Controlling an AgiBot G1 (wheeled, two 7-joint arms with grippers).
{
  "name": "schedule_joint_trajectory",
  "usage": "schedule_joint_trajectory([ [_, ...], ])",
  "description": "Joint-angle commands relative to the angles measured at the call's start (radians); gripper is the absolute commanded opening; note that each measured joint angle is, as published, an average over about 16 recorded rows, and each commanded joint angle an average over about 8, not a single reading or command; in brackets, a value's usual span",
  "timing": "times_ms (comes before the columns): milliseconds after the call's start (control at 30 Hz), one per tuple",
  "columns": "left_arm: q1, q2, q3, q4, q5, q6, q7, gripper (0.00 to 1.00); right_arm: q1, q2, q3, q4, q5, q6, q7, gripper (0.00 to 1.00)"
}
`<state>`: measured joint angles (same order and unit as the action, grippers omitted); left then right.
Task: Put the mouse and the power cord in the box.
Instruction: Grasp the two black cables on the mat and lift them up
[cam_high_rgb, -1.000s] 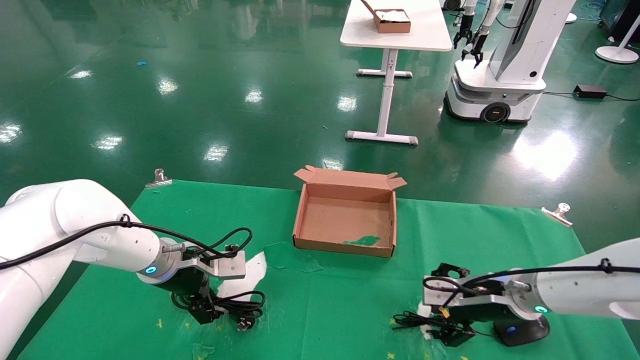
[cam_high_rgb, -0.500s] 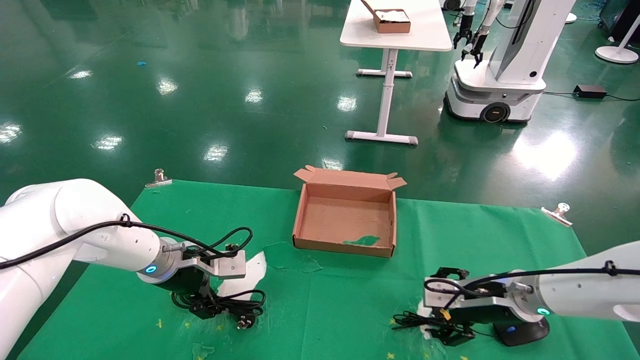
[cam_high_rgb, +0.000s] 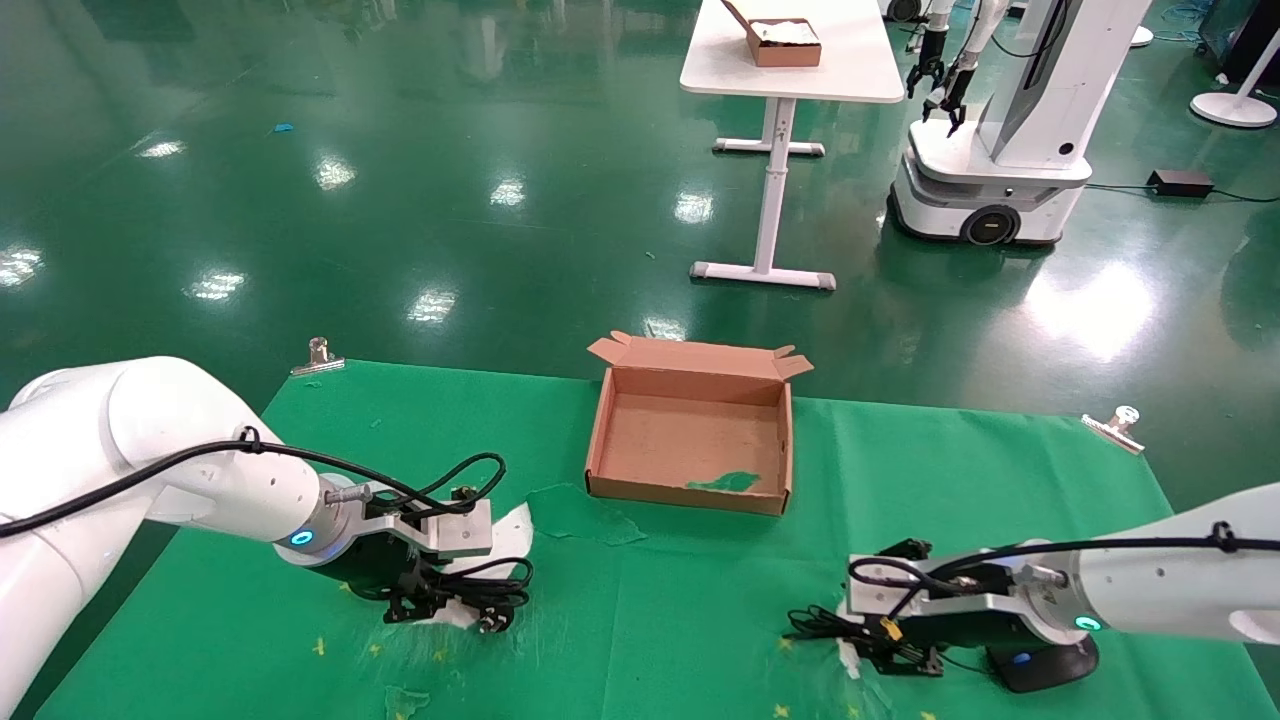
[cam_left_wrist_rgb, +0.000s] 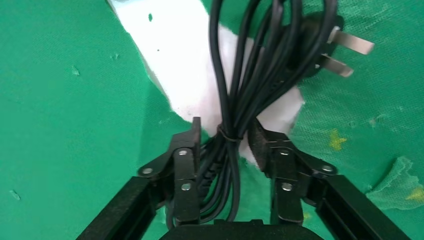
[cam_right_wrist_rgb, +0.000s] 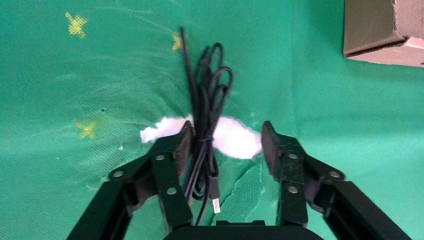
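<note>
Two hands work low: the left hand (cam_left_wrist_rgb: 227, 145) straddles the limp power cord (cam_left_wrist_rgb: 260, 65) at its tie, jaws narrowing. The right hand (cam_right_wrist_rgb: 227, 142), wide, brackets the mouse (cam_high_rgb: 1040, 662) cable at 5 o'clock from the box (cam_high_rgb: 600, 425).

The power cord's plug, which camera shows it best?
The left wrist view: the power cord's plug shows plainly with its metal prongs, beyond the left gripper, whose open fingers straddle the coil. The head view shows the plug only as a small dark end beside the gripper. The right wrist view does not show it.
</note>
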<state>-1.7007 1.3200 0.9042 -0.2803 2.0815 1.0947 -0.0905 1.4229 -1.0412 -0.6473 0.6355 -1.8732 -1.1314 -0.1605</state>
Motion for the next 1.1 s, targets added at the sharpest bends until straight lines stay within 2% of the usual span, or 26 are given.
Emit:
schedule_joint_trajectory([
  [33, 0.000, 0.000, 0.000, 0.000, 0.000, 0.000, 0.000, 0.00, 0.000, 0.000, 0.000, 0.001, 0.000, 0.000, 0.000, 0.00],
  [633, -0.003, 0.000, -0.004, -0.006, -0.007, 0.004, 0.001, 0.00, 0.009, 0.007, 0.006, 0.000, 0.006, -0.001, 0.004, 0.00],
  [900, -0.054, 0.015, -0.041, -0.075, -0.070, 0.003, 0.022, 0.00, 0.104, 0.052, 0.056, -0.053, 0.052, 0.000, 0.005, 0.00],
  [1100, -0.055, 0.043, -0.059, -0.163, -0.151, -0.108, 0.090, 0.00, 0.200, 0.079, 0.091, -0.140, 0.074, 0.033, -0.034, 0.00],
])
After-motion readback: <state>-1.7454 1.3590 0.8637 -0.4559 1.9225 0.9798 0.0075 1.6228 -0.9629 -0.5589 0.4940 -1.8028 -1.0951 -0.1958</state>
